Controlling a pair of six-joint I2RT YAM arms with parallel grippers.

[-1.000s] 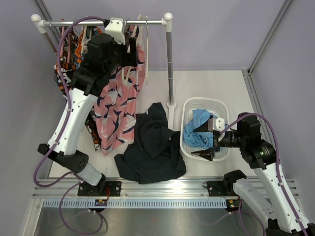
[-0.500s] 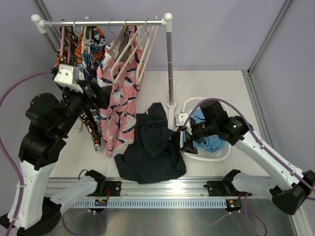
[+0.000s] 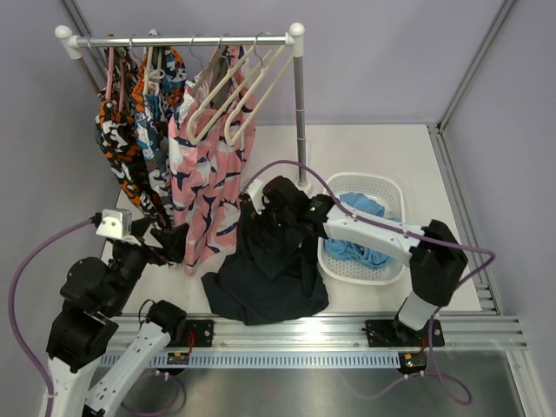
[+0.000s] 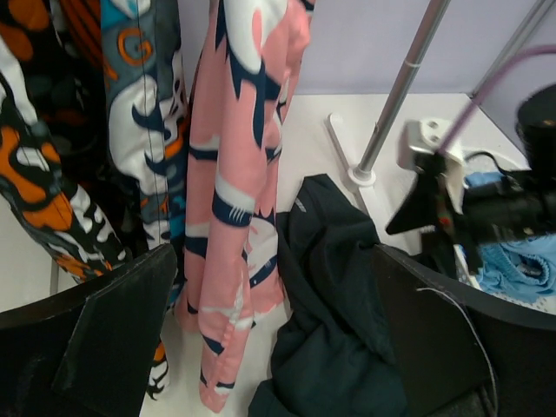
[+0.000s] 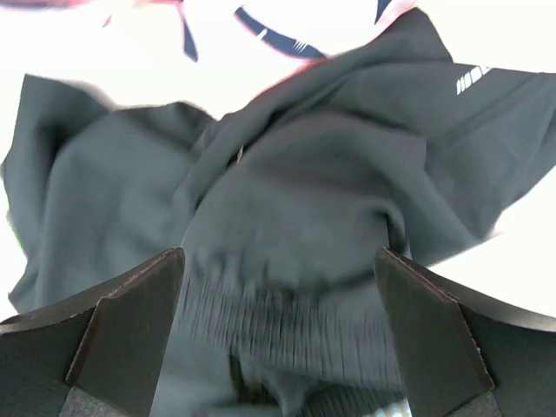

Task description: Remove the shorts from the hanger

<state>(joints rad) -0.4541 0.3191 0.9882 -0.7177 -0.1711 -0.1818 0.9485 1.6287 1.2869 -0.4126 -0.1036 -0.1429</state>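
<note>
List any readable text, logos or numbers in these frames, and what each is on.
"G": an orange, letter-like shape in the print of the blue-and-orange patterned garment; it may be only pattern.
White mark on the dark navy shorts: slanted bars, with no letters legible.
Small labels on the base rail: too small to read.
No other text is visible.

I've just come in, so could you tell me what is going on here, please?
The right gripper, open, hovers over the dark navy shorts, which lie crumpled on the table. The light-blue shorts lie in the white basket. The left gripper is open and empty, facing the pink garment hanging on the rail.
</note>
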